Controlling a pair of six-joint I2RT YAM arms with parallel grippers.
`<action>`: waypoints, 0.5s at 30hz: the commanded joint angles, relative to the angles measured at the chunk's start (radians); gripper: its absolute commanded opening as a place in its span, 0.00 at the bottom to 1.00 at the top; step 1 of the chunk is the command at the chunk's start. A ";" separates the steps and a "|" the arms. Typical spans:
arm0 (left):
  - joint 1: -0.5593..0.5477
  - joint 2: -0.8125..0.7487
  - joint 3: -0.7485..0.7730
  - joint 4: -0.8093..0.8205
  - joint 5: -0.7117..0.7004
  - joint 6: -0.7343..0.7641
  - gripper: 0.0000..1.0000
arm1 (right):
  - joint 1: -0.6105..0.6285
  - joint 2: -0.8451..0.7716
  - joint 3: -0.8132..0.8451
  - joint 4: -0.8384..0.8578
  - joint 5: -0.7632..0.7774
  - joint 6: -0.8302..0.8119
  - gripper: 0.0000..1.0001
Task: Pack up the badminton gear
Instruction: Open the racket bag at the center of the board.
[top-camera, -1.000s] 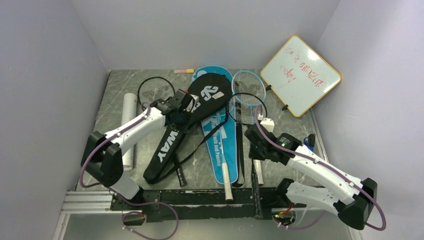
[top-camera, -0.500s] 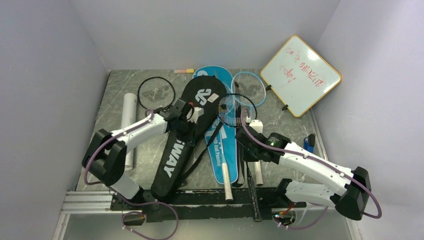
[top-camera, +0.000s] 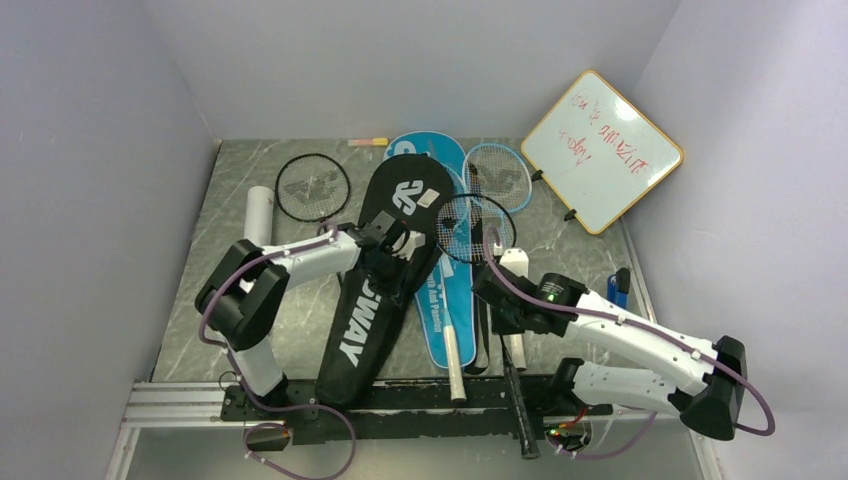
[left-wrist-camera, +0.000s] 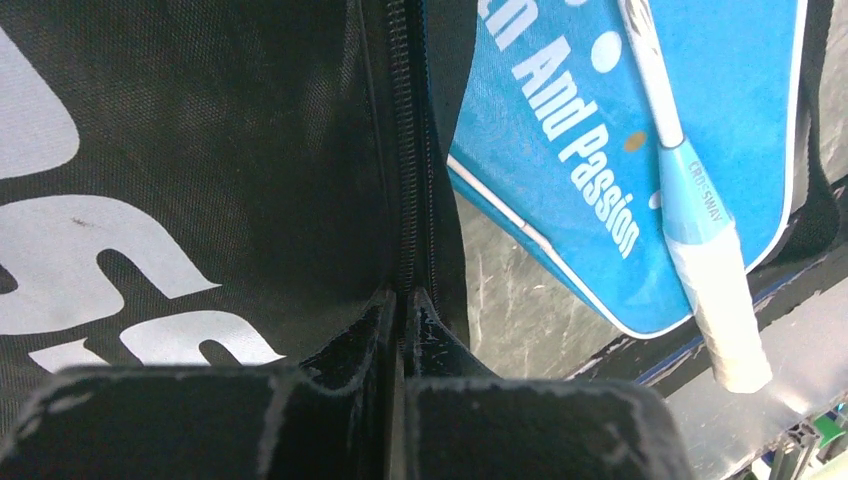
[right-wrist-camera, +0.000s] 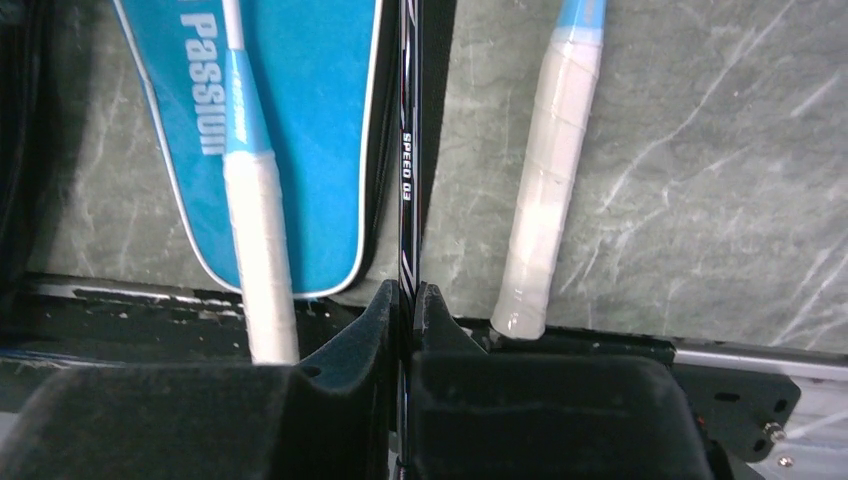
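My left gripper is shut on the zipper edge of the black "CROSSWAY" cover, which lies lengthwise across the blue cover. My right gripper is shut on the thin shaft of a black racket; its handle overhangs the front rail. A light-blue racket lies at the back, its white grip just right of the held shaft. Another white-gripped shaft rests on the blue cover. A second black racket and a white tube lie at the left.
A wood-framed whiteboard leans in the back right corner. A small pink-yellow marker lies at the back wall. The black base rail runs along the near edge, and grey walls close in both sides.
The left gripper has dragged the black cover nearer and rightward, turning it more lengthwise. The right gripper has pulled the black racket nearer, so its handle now passes the rail.
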 joint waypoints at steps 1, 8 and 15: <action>0.001 -0.007 0.066 0.042 -0.038 -0.028 0.05 | 0.034 -0.030 0.044 -0.123 0.009 0.036 0.00; 0.077 -0.014 0.103 0.096 0.053 -0.064 0.05 | 0.050 -0.069 0.056 -0.114 0.002 0.024 0.00; 0.123 -0.028 0.161 0.043 0.080 -0.039 0.05 | 0.065 -0.038 0.064 -0.050 -0.034 -0.026 0.00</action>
